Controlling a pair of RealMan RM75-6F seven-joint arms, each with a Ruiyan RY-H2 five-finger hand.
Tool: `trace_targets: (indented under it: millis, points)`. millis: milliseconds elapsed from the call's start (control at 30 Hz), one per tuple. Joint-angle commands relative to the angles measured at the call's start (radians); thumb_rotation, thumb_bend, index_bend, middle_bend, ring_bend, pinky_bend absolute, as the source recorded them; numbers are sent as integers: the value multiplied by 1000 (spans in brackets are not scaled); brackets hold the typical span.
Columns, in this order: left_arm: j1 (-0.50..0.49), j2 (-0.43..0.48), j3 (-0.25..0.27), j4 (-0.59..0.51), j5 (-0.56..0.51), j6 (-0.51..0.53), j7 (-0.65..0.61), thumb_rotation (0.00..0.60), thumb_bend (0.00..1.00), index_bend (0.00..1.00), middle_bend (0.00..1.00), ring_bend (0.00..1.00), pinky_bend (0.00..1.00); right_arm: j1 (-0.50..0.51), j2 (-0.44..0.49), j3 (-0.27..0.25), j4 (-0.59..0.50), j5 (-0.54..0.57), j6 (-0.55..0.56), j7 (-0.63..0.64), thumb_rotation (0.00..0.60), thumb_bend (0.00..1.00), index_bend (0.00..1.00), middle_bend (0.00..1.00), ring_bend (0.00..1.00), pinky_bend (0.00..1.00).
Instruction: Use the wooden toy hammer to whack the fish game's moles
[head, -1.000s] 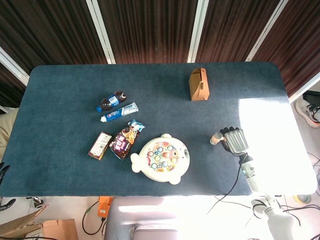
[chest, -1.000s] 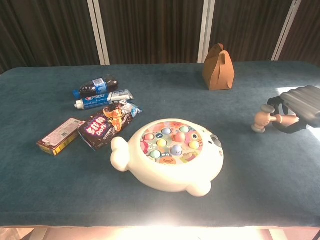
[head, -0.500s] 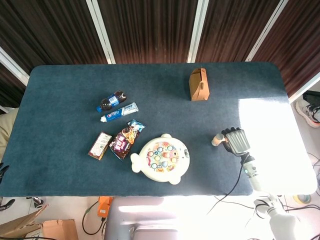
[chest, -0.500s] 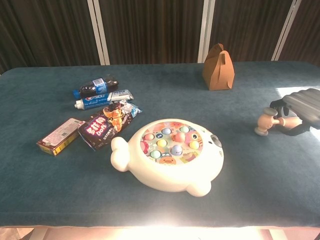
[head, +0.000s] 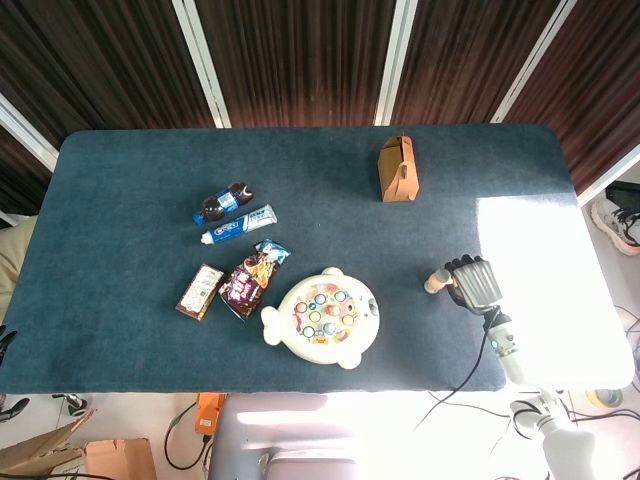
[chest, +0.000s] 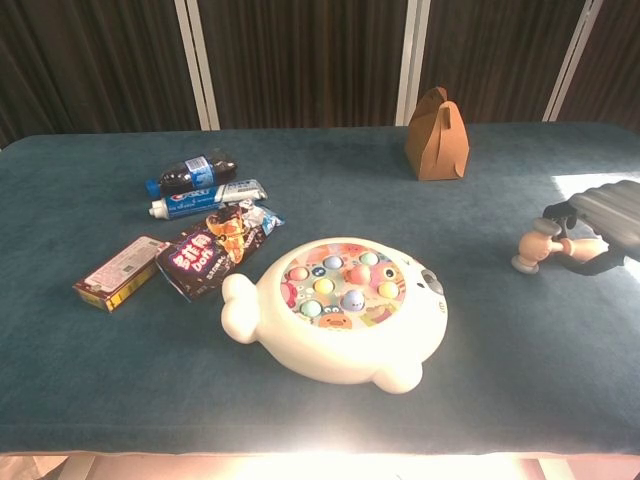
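While the right hand (head: 474, 282) is hovering to the right of the fish game (head: 324, 318), its fingers (chest: 600, 258) are clamping the wooden toy hammer (chest: 545, 244) by the handle, head pointing left toward the toy, probably to ready a swing at the moles (chest: 343, 281). Sun glare on the bench (head: 120, 200) and the chest view's right edge are hiding most of that hand, the handle is lying buried in the grip, and the left hand is showing only at the head view's left edge.

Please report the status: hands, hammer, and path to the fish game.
Right hand holds hammer, off to the right of the fish game. Left hand only partly in view. Nothing between hammer and game.
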Motion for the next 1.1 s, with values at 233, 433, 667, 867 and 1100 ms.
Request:
trace_targets:
  millis: [233, 433, 667, 867, 1100]
  points:
    - [0, 2, 0, 0, -3, -5, -1, 600, 140, 0, 0, 0, 69, -5, 0, 4, 3, 3, 11, 10, 600, 269, 619, 522, 336, 493]
    - [-1, 4, 1, -3, -2, -7, 5, 600, 140, 0, 0, 0, 69, -4, 1, 5, 3, 4, 10, 12, 600, 247, 611, 515, 330, 493]
    - [-2, 8, 2, -11, -3, -11, 10, 600, 141, 0, 0, 0, 69, 1, 1, 8, -1, 6, 4, 11, 600, 245, 609, 514, 329, 493]
    - [-3, 9, 1, -12, -2, -11, 10, 600, 141, 0, 0, 0, 69, 9, 2, 14, -10, 10, -2, 4, 600, 245, 599, 506, 321, 489]
    - [-3, 9, 1, -10, -4, -12, 6, 600, 141, 0, 0, 0, 69, 16, 12, 19, -28, 20, -37, -17, 600, 243, 560, 475, 288, 458]
